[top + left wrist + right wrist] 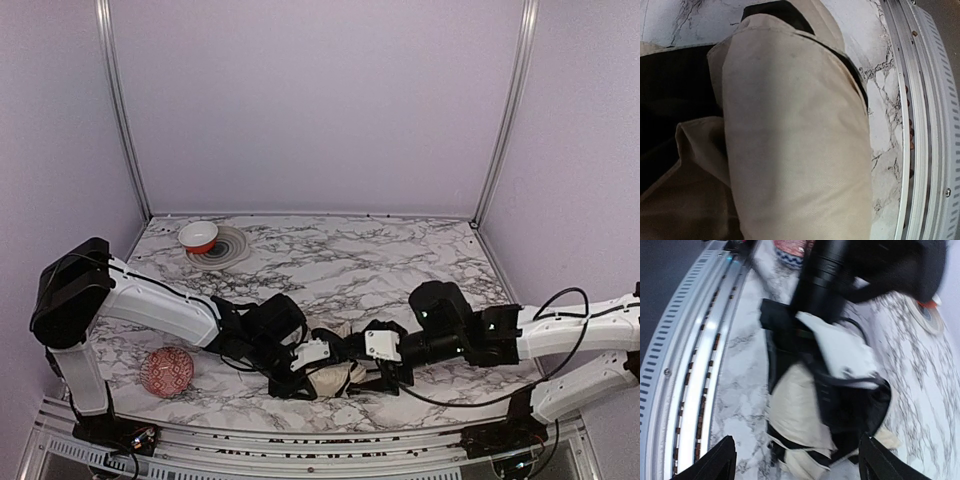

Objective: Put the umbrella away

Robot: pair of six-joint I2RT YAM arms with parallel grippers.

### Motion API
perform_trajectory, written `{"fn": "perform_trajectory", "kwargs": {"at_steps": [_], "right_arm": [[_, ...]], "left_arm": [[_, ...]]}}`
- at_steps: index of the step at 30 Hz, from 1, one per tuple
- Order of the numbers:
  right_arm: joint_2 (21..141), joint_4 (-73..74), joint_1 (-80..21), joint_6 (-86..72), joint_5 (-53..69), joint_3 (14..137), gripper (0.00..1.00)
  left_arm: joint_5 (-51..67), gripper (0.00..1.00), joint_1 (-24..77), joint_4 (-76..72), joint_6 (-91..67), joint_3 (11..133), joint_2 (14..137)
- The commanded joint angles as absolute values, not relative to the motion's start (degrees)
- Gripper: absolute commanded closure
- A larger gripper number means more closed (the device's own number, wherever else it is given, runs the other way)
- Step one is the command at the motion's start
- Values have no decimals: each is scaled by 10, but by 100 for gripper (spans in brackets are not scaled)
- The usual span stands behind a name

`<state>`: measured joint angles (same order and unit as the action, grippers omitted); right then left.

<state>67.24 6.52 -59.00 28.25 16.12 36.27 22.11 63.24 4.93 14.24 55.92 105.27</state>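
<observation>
The umbrella (pixel 335 378) lies as a crumpled cream-beige bundle with black parts near the table's front edge, between my two grippers. My left gripper (pixel 303 372) reaches in from the left and is shut on the umbrella. In the left wrist view the cream fabric (pixel 795 140) fills the frame and hides the fingers. My right gripper (pixel 799 465) stands open just short of the bundle (pixel 792 410), with nothing between its black fingertips (pixel 722 462). From above, the right gripper (pixel 388 368) sits at the umbrella's right side. The right wrist view is blurred.
A red patterned bowl (pixel 166 371) rests at the front left. A red-and-white bowl (pixel 198 236) stands on a grey ringed plate (pixel 228 250) at the back left. The aluminium rail (pixel 300 440) runs along the table's front edge, close to the umbrella.
</observation>
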Motion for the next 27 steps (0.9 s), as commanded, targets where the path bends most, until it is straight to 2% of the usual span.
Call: {"fn": "perform_trajectory", "kwargs": {"at_steps": [1,13,20,23,27], "right_arm": [[662,-7,-665,359,64,326,18],[810,-12,-698,427,15,357,17],[885,-25,-701,417,-55,383,21],[904,-14,-700,410,-66,391,32],[899,-16,-701,407,-67,382,59]], "left_arm": [[330,100,626,186,109,563,1122],[375,100,607,218,95,595,1164],[383,100,606,226,100,607,1174],[385,100,606,232,104,610,1177],[394,100,605,236,108,611,1176]]}}
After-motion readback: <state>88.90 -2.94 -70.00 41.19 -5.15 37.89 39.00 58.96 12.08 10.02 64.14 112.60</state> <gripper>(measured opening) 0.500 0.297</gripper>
